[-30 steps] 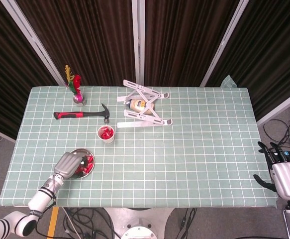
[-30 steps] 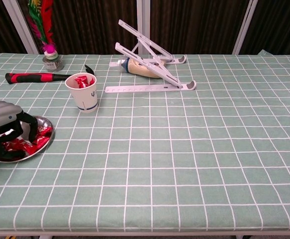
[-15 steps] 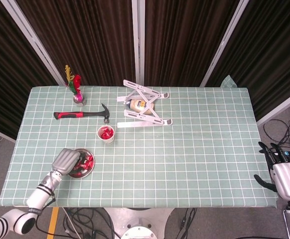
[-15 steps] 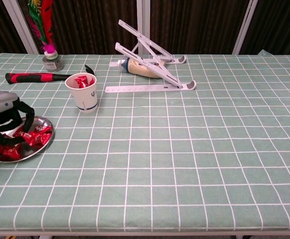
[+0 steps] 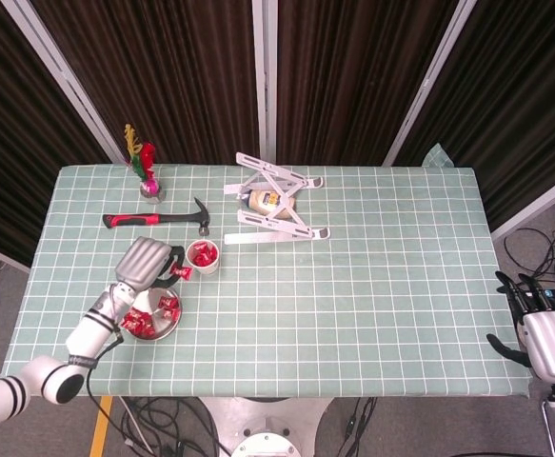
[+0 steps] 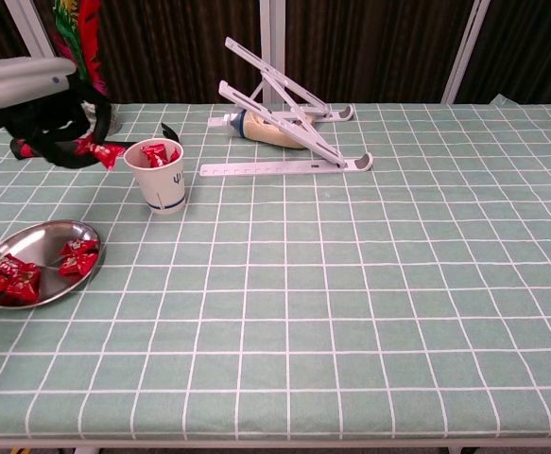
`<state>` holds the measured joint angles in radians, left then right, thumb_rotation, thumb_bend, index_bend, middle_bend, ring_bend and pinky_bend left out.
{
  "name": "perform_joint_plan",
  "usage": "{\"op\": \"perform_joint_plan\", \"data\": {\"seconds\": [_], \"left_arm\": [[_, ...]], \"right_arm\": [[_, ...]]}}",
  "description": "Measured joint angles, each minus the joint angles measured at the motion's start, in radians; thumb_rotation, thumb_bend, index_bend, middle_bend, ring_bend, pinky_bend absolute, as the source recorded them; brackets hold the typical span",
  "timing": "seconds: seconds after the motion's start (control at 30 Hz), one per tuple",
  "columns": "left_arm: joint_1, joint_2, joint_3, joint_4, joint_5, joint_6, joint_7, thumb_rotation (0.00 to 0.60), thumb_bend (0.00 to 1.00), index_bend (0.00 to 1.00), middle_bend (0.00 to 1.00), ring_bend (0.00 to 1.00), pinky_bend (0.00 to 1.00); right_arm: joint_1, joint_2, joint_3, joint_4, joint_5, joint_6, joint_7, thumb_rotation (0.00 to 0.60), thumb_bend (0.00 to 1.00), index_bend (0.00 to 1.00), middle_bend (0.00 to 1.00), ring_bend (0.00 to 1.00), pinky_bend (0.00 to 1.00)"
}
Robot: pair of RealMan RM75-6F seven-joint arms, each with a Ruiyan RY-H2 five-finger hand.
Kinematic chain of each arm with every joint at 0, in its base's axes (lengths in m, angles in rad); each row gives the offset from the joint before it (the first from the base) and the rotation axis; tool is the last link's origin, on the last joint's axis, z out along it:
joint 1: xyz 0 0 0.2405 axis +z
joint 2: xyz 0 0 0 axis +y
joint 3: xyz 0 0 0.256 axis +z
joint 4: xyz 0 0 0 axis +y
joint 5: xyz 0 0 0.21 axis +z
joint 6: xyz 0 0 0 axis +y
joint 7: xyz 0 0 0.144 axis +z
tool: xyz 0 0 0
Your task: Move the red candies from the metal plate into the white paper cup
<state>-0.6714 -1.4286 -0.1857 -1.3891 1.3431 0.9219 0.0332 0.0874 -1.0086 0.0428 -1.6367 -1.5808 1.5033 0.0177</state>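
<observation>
Behind the white paper cup, hammer and folding stand on bench, left hand pinching red candy beside cup, right hand off bench, fingers spread.

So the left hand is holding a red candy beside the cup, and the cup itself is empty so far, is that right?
Not quite: the cup is not empty. The chest view shows red candies already inside it. The left hand does hold a red candy beside the cup.
</observation>
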Motion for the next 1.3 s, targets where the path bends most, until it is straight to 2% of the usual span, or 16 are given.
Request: {"op": "perform_joint_plan", "data": {"seconds": [0.23,0.47,0.67,0.77,1.0,1.3], "left_arm": [[-0.094,-0.058,-0.048,0.081,-0.086,-0.099,0.018,0.6,0.39,0.65,0.97,0.97,1.0],[-0.126,-0.089,-0.036,0.126,-0.133,-0.145,0.063,0.6,0.39,0.61,0.95,0.97,1.0],[-0.131,-0.097,-0.019,0.138,-0.16,-0.152,0.078,0.6,0.39,0.52,0.94,0.96,1.0],[-0.13,-0.091,-0.013,0.133,-0.162,-0.148,0.081,0.6,0.4,0.43,0.94,0.96,1.0],[-0.102,-0.053,0.004,0.083,-0.15,-0.103,0.08,0.6,0.39,0.36,0.93,0.96,1.0],[0.032,0.021,0.059,0.009,-0.089,0.082,0.038,0.6,0.31,0.38,0.93,0.96,1.0]], "right_arm": [[-0.001,0.0,0.001,0.003,0.006,-0.002,0.002,0.6,0.1,0.08,0.29,0.11,0.37],[-0.002,-0.002,0.002,0.009,0.012,-0.004,0.007,0.6,0.1,0.08,0.29,0.11,0.37],[-0.002,-0.003,0.003,0.011,0.014,-0.006,0.009,0.6,0.1,0.08,0.29,0.11,0.38],[-0.002,-0.002,0.004,0.01,0.014,-0.005,0.008,0.6,0.1,0.08,0.29,0.11,0.38],[0.0,-0.002,0.005,0.008,0.01,-0.004,0.008,0.6,0.1,0.08,0.29,0.11,0.38],[-0.001,-0.002,0.003,0.008,0.002,0.0,0.009,0.6,0.1,0.08,0.29,0.11,0.38]]}}
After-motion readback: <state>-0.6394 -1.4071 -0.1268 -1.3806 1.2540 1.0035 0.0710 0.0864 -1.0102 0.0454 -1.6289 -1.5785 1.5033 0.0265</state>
